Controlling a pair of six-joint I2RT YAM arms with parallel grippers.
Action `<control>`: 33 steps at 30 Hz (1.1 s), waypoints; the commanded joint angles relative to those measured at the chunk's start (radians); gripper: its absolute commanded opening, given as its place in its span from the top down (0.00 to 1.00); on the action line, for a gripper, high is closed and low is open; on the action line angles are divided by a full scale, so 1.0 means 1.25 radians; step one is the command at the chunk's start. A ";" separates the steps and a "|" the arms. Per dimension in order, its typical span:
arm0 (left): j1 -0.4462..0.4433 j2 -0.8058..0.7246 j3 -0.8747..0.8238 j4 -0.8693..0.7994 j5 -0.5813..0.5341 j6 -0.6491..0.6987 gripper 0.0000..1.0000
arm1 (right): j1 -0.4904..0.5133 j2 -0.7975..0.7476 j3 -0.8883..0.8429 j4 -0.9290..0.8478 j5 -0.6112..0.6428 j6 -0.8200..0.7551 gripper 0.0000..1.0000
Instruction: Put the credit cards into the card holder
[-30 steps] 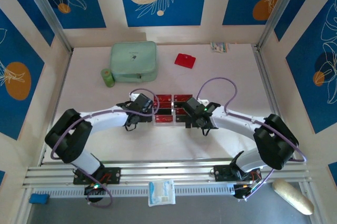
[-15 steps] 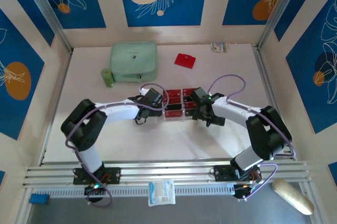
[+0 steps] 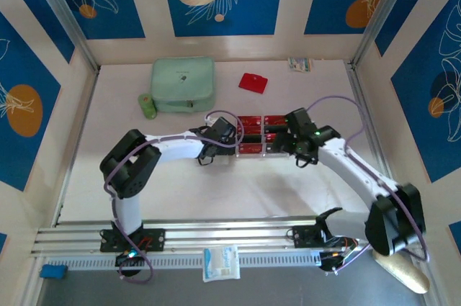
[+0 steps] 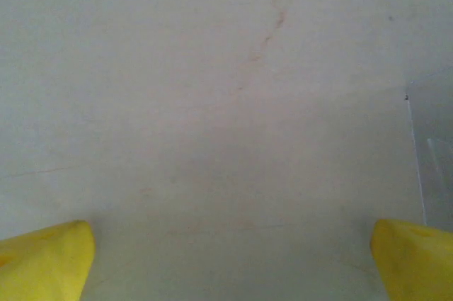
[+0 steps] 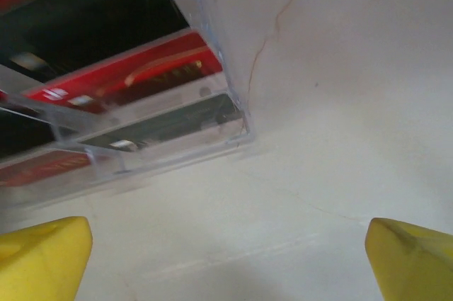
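Several red and black credit cards [image 3: 261, 135] lie in a clear tiered stand [image 3: 253, 153] at mid-table. The card holder [image 3: 253, 82], a small red wallet, lies shut farther back, away from both arms. My left gripper [image 3: 227, 140] hangs at the stand's left end and is open over bare table [image 4: 212, 117], yellow fingertips [image 4: 46, 258] wide apart, with the stand's clear edge [image 4: 432, 152] to their right. My right gripper [image 3: 290, 140] is open at the stand's right end. In the right wrist view the cards [image 5: 134, 74] and the stand's corner [image 5: 237, 120] lie ahead of that gripper [image 5: 226, 258], untouched.
A mint-green case [image 3: 183, 84] and a small green roll [image 3: 147, 106] sit at the back left. A small packet [image 3: 300, 64] lies by the back wall. Metal rails run along both table sides and the near edge.
Both arms have stretched farther out and to the right. The stand with its cards now lies farther right and back than a second ago. Both grippers have stayed open.
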 commanded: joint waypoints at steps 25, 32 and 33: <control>-0.091 0.170 0.276 -0.060 0.006 -0.028 0.00 | -0.252 -0.134 -0.025 0.023 -0.351 -0.067 0.01; -0.074 0.057 0.198 -0.064 -0.031 -0.001 0.00 | -0.247 -0.087 -0.133 0.140 -0.421 -0.030 0.01; -0.070 0.040 0.189 -0.064 -0.036 0.002 0.00 | -0.247 -0.080 -0.149 0.162 -0.429 -0.020 0.01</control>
